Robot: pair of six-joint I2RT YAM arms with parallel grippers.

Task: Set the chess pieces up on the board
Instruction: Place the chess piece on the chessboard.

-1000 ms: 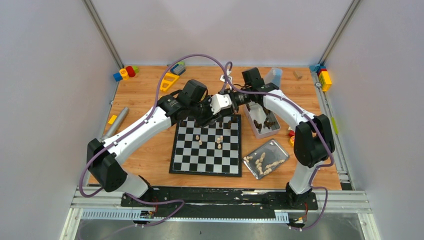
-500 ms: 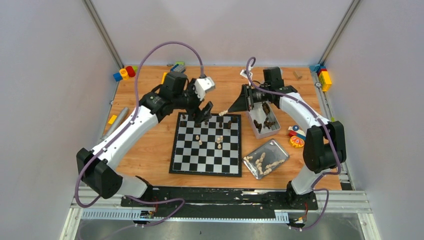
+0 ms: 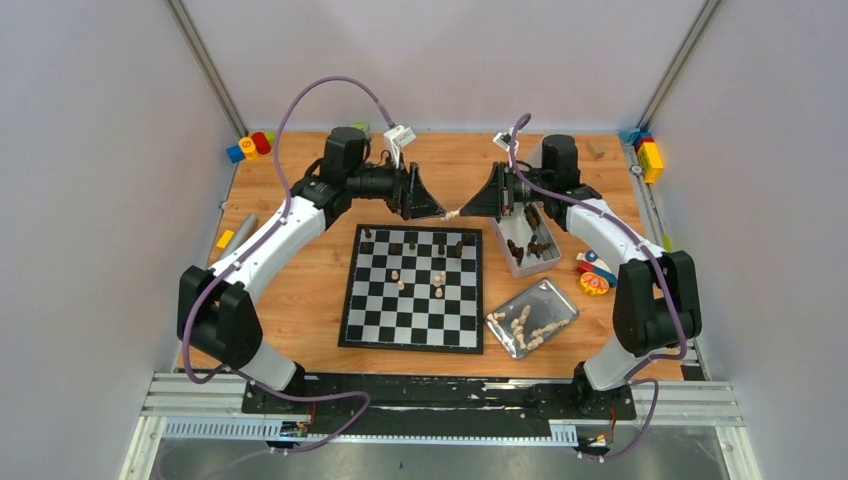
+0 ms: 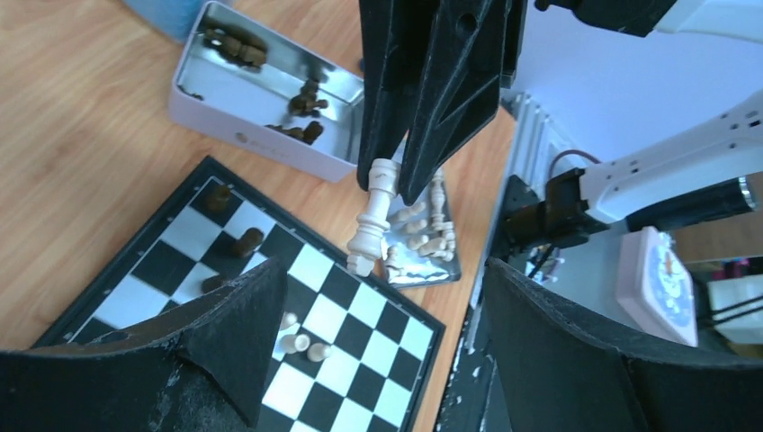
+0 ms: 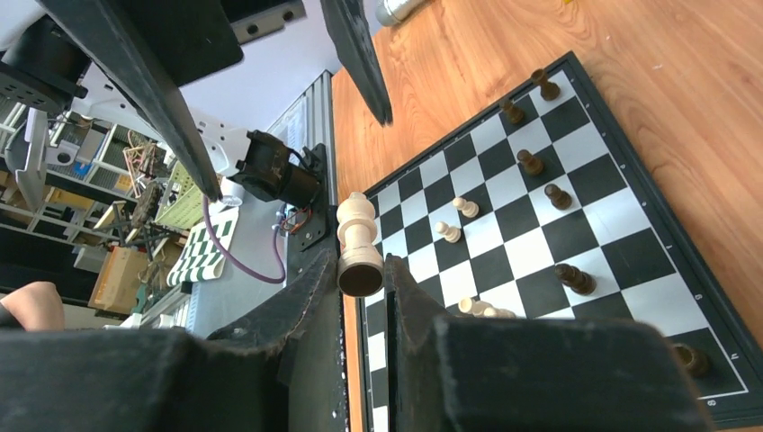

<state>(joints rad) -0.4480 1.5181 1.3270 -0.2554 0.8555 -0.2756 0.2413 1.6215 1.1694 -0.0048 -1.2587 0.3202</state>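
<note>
The board (image 3: 413,300) lies mid-table, with several dark chess pieces (image 3: 440,241) along its far rows and a few cream ones (image 3: 438,281) near the middle. Beyond the board's far edge, my right gripper (image 3: 468,208) points left and is shut on the base of a cream chess piece (image 3: 452,213). That piece (image 5: 358,241) shows clamped between the fingers in the right wrist view. Facing it, my left gripper (image 3: 432,203) stands open, close to the piece without touching. In the left wrist view the cream piece (image 4: 373,216) hangs from the right gripper, ahead of my spread, empty fingers (image 4: 243,324).
A white tray (image 3: 508,262) of dark pieces sits right of the board. A metal tray (image 3: 562,300) of cream pieces lies nearer. Toy blocks sit at the back left (image 3: 250,145) and back right (image 3: 647,155). There is a grey cylinder (image 3: 232,245) at the left and a round toy (image 3: 593,283) at the right.
The grippers were together over the board's far edge. My left gripper opened and rose. The right gripper pulled back right, holding the cream piece.
</note>
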